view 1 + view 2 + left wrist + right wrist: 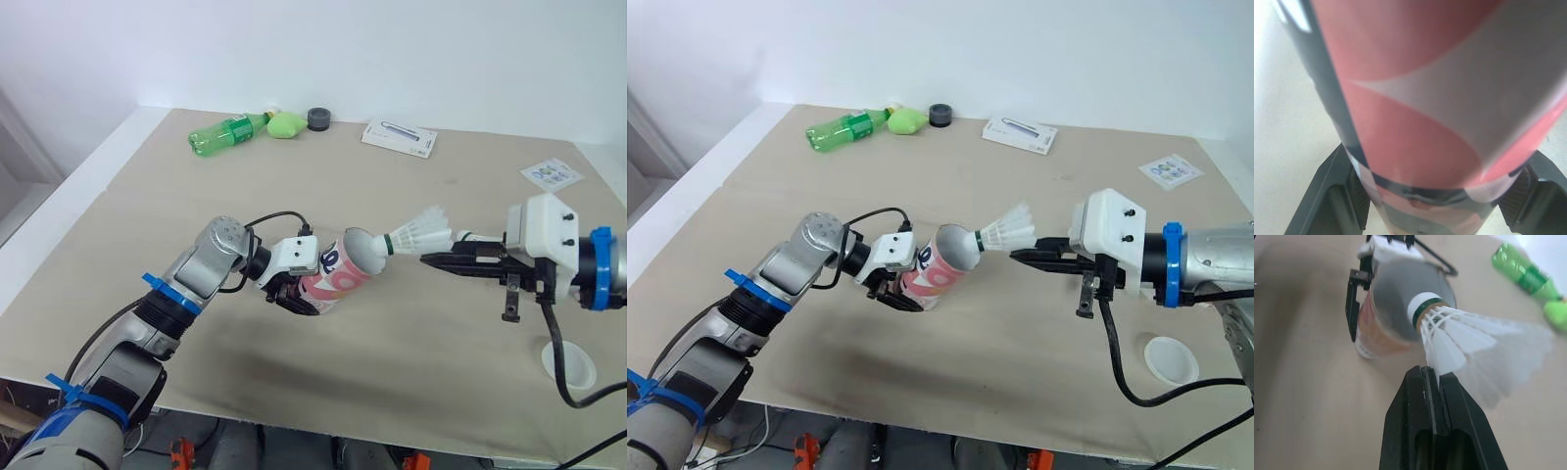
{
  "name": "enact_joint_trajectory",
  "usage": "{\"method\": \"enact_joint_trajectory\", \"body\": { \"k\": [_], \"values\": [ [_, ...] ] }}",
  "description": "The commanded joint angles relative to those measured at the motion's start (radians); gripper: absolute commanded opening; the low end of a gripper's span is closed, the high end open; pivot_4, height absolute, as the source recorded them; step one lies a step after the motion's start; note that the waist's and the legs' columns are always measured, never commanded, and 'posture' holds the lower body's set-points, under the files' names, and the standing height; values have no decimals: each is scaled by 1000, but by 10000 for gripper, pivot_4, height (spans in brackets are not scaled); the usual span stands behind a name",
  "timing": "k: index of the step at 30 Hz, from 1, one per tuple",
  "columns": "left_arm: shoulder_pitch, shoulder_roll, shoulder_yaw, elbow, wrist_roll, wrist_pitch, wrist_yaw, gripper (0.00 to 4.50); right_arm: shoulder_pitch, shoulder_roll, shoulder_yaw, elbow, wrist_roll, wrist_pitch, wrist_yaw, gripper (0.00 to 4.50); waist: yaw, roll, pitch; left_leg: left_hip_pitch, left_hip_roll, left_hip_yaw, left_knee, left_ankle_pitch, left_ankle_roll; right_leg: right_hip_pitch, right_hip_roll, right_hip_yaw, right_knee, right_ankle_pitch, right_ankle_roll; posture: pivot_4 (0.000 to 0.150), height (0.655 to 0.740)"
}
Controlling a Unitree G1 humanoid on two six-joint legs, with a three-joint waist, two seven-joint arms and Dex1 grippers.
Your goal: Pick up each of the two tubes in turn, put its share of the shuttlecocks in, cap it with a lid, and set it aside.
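Loading of a shuttlecock, seen from the head cameras. The left gripper (297, 297) clamps the closed base end of the pink-and-white tube (338, 274), its two fingers pressed on opposite sides of the wall. The tube is tilted with its base end down at the table (441, 392) top, so its open mouth is free for loading.

The tube's long axis lies about halfway between level and upright, rising steeply toward the mouth. The mouth points up and to the robot's right, toward the other arm.

The right gripper (438, 259) pinches the shuttlecock (416, 235) by the lower edge of its feather skirt, jaws squeezed together on the feathers. This grip leaves the cork (1422, 308) bare to lead the way in.

The shuttlecock's axis runs roughly in line with the tube's, with the cork toward the robot's left and the feathers flaring to its right. The cork sits at the rim of the mouth; it seems just to have met the opening, though whether it has crossed the rim is not clear.

A white lid (569, 364) lies on the table near the right arm, probably within reach for capping. The green bottle (227, 131) and white box (399, 137) lie well apart at the far edge.
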Motion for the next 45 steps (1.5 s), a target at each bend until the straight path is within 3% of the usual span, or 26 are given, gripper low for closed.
{"method": "enact_joint_trajectory", "body": {
  "k": [1,5,8,10,14,22,27,33,38,45],
  "values": [
    [-4,-8,-19,-9,4,8,-4,28006,-54,-19,43,-29,-15,-22,11,452,0,0,0,0,0,0,0,0,0,0,0,0,0,0,0,1500,7294],
    [-3,-10,-17,-7,3,8,-3,28006,-108,-6,148,-31,-59,-17,-1,452,0,0,0,0,0,0,0,0,0,0,-1,0,0,0,-1,1500,7294],
    [-1,-11,-16,-11,2,9,-1,28006,-131,-13,195,-15,-78,-11,19,9383,1,0,0,-1,0,0,0,0,0,-1,-1,0,0,0,-1,1500,7294],
    [1,-12,-15,-15,1,12,1,28006,-137,-12,205,-2,-86,-6,20,18926,2,0,0,-1,-1,1,0,0,0,-1,-1,0,0,0,-1,1500,7294],
    [9,-21,-13,-25,-3,15,11,28006,-129,-18,148,17,-52,25,24,33789,2,0,0,-1,-1,1,0,0,0,-1,-1,0,0,0,-1,1500,7294],
    [21,-81,-14,-17,-18,-3,33,28006,7,-12,-192,14,133,182,23,33789,13,0,0,-1,-4,-1,1,0,0,2,-5,-2,0,1,-2,1500,7294],
    [9,-115,-27,25,-1,-43,39,28006,180,-8,-314,35,65,221,5,33789,16,-1,0,-1,-5,0,1,0,0,2,-6,-2,0,1,-1,1500,7294],
    [15,-134,-38,39,1,-64,35,28006,427,110,-506,184,-22,218,-60,33789,24,0,0,-1,-5,0,1,0,0,2,-5,-2,0,1,0,1500,7294],
    [18,-145,-45,49,6,-71,40,28006,544,152,-546,335,-82,176,-72,33789,25,0,-1,-1,-5,-1,2,0,0,2,-5,-2,0,-2,3,1500,7294],
    [32,-166,-36,33,-1,-52,64,28006,471,93,-450,602,-153,88,-73,33789,25,3,-2,-1,-5,0,3,0,0,2,-6,-1,0,0,4,1500,7294]
  ]
}}
